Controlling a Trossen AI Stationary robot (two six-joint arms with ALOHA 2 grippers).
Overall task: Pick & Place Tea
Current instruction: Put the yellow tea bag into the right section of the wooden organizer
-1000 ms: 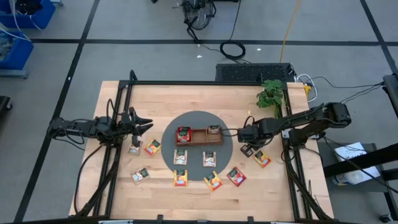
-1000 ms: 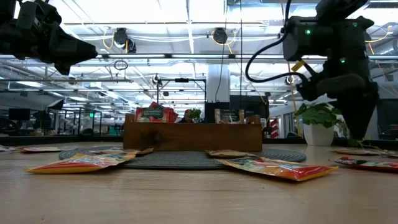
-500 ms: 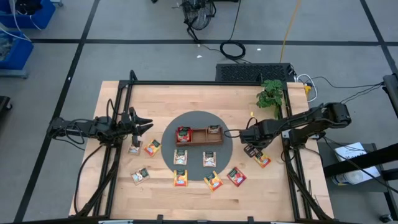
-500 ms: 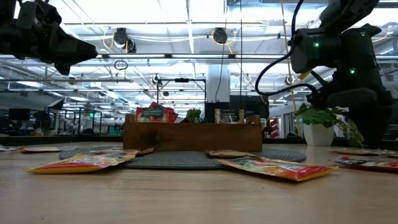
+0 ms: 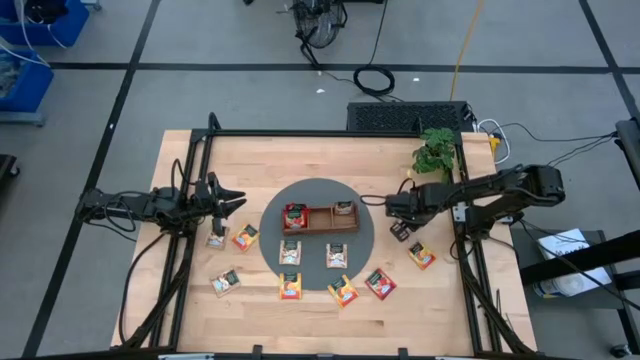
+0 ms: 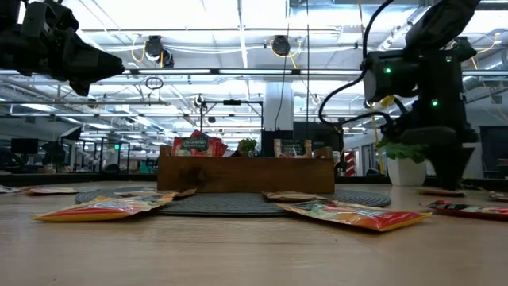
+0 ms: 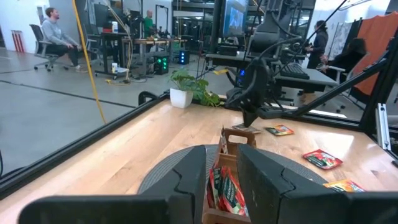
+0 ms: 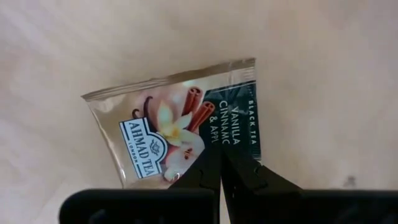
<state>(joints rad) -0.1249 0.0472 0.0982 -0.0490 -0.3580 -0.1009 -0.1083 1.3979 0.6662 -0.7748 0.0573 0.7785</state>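
My right gripper [image 8: 221,163] is shut on the edge of a whitish tea packet [image 8: 168,124] with dark print. It hangs just above the wood, to the right of the round grey mat [image 5: 318,190]. In the high view that gripper [image 5: 397,218] is right of the brown wooden tray [image 5: 322,226]. The tray holds red packets [image 5: 294,214] in its left compartment and a whitish one [image 5: 343,209] in its right. Several more tea packets, such as an orange one [image 5: 290,288] and a red one [image 5: 380,284], lie in front of the tray. My left gripper [image 5: 231,197] waits open at the left, nothing between its fingers.
A potted plant [image 5: 435,152] stands at the back right of the table. Black frame rails [image 5: 190,250] run along both sides. A packet [image 5: 421,256] lies near the right rail and others [image 5: 217,238] lie below the left gripper. People sit at desks in the room beyond.
The right gripper has carried the whitish packet a little toward the back of the table and slightly left. The left arm has not moved.
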